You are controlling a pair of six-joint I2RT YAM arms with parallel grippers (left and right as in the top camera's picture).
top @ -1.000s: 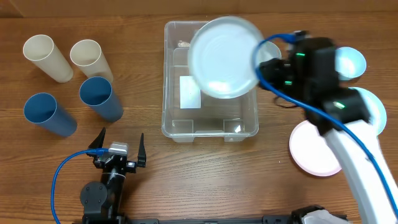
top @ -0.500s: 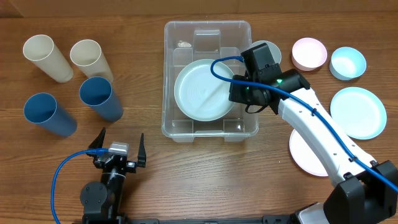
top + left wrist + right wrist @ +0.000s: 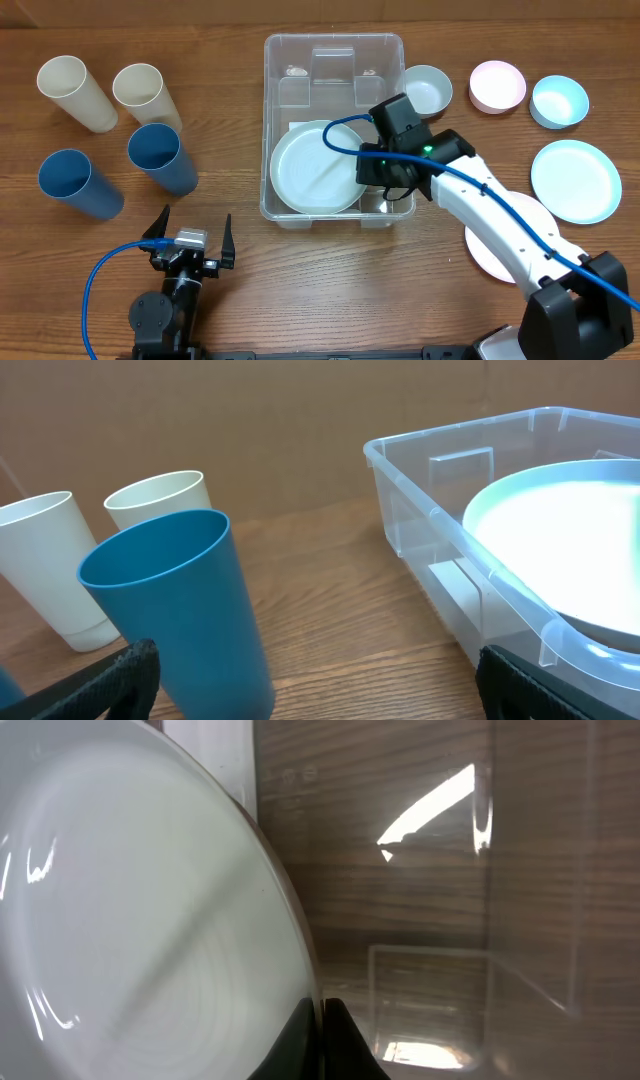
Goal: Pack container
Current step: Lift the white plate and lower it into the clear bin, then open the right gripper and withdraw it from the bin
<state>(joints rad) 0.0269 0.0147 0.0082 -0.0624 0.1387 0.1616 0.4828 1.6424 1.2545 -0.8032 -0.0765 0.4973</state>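
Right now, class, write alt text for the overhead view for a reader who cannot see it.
The right gripper holds a white plate inside the clear container. Cream cups and blue cups stand to its left; the left gripper is open.

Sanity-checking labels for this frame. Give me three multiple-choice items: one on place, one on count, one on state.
1. Where is the white plate?
A. flat on bare wood
B. inside the container
C. stacked on another plate

2. How many blue cups are there?
A. one
B. two
C. four

3. How are the left fingers?
A. shut on a cup
B. shut on the container rim
C. open, holding nothing

Answers:
1 B: the plate sits within the clear walls.
2 B: two stand at the left, in front of the cream pair.
3 C: the fingers are spread with nothing between them.
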